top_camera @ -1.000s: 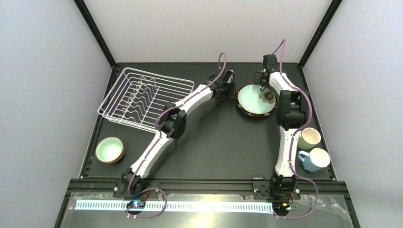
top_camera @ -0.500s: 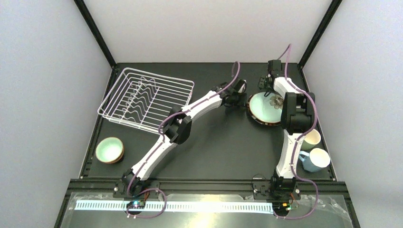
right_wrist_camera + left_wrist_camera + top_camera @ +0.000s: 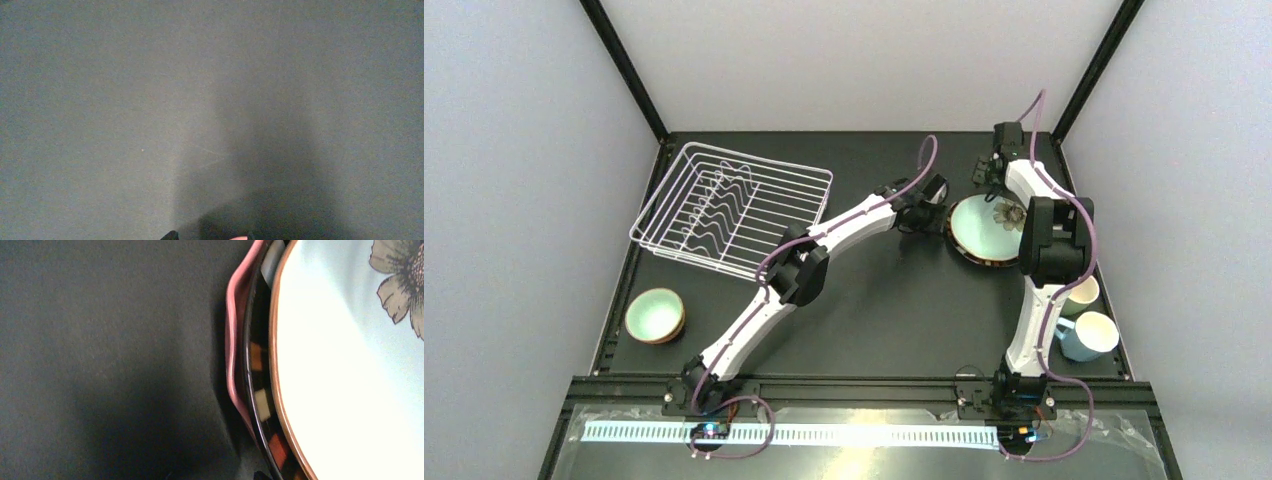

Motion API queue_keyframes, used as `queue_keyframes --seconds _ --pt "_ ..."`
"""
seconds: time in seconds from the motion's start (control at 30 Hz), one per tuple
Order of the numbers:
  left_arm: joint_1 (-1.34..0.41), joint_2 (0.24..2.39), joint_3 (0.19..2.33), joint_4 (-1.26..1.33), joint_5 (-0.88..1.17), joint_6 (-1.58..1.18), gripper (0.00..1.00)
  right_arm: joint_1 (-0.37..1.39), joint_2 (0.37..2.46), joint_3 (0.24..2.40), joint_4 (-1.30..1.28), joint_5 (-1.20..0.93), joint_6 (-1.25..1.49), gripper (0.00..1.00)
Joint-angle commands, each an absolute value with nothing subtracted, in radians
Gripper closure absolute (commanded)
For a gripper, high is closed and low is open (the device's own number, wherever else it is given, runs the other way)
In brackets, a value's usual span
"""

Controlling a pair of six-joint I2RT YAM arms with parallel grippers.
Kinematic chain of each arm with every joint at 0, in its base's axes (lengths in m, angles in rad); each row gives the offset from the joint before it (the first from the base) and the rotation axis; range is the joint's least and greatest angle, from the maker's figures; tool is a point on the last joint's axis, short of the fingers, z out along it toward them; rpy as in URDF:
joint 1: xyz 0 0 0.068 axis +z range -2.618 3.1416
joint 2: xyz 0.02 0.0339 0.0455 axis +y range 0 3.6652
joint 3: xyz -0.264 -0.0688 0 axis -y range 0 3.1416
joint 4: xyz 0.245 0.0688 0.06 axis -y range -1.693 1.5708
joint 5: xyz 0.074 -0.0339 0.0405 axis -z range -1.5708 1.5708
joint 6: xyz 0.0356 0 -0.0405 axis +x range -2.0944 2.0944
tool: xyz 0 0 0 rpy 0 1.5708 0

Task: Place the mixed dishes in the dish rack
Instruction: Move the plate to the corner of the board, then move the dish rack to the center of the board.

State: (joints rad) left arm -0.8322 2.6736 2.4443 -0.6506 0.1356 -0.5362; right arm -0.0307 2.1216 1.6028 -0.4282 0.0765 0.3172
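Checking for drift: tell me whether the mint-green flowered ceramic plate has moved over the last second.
Yes. The mint-green flowered ceramic plate has slid rightward and a little down the view, away from the white wire dish rack, which stayed put.

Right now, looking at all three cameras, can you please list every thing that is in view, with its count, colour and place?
white wire dish rack: one, white, far left of the table, no dishes in it.
mint-green flowered ceramic plate with brown rim: one, far right, lying on a black plate with coloured squares, which is on the pink plate.
pink ceramic plate: one, under the flowered plate, only its edge shows.
small ceramic bowl: one seen, mint inside, reddish-brown outside, near left.
pale green ceramic mug: one, near right, partly behind the right arm.
light blue ceramic mug: one, near right, in front of the green mug.
black table: one, under everything.
left gripper: open, at the plates' left edge.
right gripper: open, over bare table by the plates' far edge.
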Motion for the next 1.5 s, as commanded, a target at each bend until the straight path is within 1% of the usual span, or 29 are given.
queue_keyframes --seconds 0.0,0.27,0.43,0.67,0.83,0.97,1.27,1.37,1.47 --pt "-0.849 2.576 2.438 -0.706 0.098 -0.525 0.06 -0.035 2.086 1.693 -0.509 0.081 0.335 0.21" --pt "-0.841 2.495 2.434 -0.732 0.023 -0.529 0.05 -0.035 2.071 1.799 -0.549 0.042 0.331 0.21" --pt "-0.836 2.433 2.433 -0.78 -0.032 -0.536 0.05 -0.034 2.04 1.807 -0.551 -0.019 0.33 0.21" --pt "-0.831 2.252 2.405 -0.931 -0.183 -0.573 0.04 0.015 2.017 1.833 -0.577 -0.136 0.273 0.21" --pt "-0.831 2.017 2.211 -0.941 -0.335 -0.608 0.03 0.094 2.029 1.879 -0.617 -0.156 0.273 0.22" --pt "-0.829 1.819 2.027 -0.943 -0.456 -0.636 0.02 0.218 2.046 1.913 -0.654 -0.111 0.27 0.22" --pt "-0.828 1.276 1.46 -0.83 -0.604 -0.735 0.01 0.54 2.08 1.932 -0.704 0.034 0.349 0.22" --pt "-0.828 1.154 1.364 -0.849 -0.638 -0.766 0.01 0.613 2.118 1.982 -0.741 0.054 0.383 0.22" --pt "-0.828 1.09 1.325 -0.876 -0.641 -0.779 0.01 0.679 2.158 2.026 -0.768 0.085 0.411 0.22"
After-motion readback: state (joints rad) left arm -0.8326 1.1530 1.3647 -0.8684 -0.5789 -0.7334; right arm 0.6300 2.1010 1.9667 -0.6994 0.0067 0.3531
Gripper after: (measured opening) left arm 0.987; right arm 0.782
